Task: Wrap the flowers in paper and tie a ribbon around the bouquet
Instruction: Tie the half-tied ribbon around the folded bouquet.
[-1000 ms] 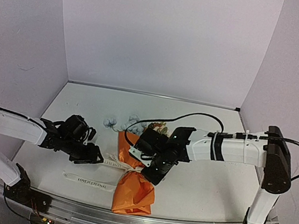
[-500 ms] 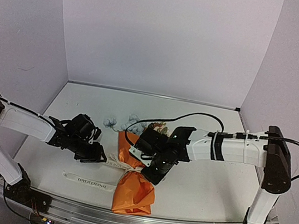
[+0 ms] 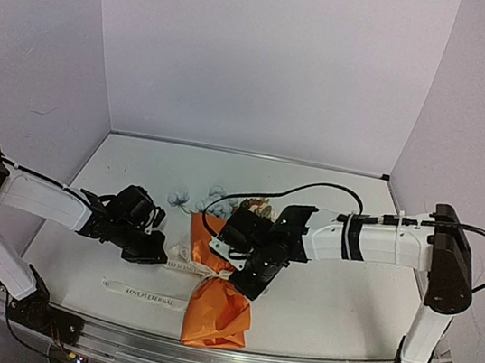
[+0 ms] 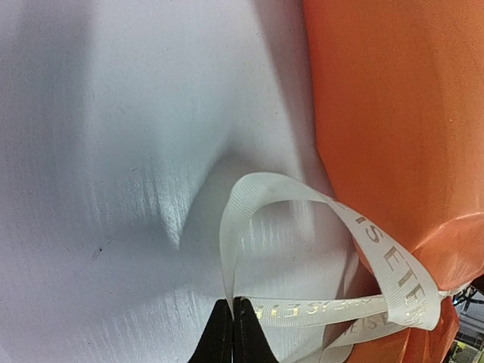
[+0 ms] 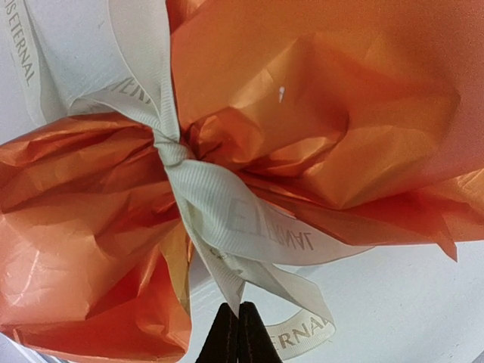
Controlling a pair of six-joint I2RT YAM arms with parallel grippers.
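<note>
The orange-wrapped bouquet (image 3: pixel 221 311) lies near the worktop's (image 3: pixel 335 296) front edge, its white ribbon (image 4: pixel 393 265) pinched by the tightly closed left fingers (image 4: pixel 231 339) and right fingers (image 5: pixel 237 336).

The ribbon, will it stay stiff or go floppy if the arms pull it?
Probably floppy: the ribbon curls in a soft loop from the left gripper. Likely light, since it lies flat and thin over the paper. Its fine ribbed weave should resist slipping somewhat.
</note>
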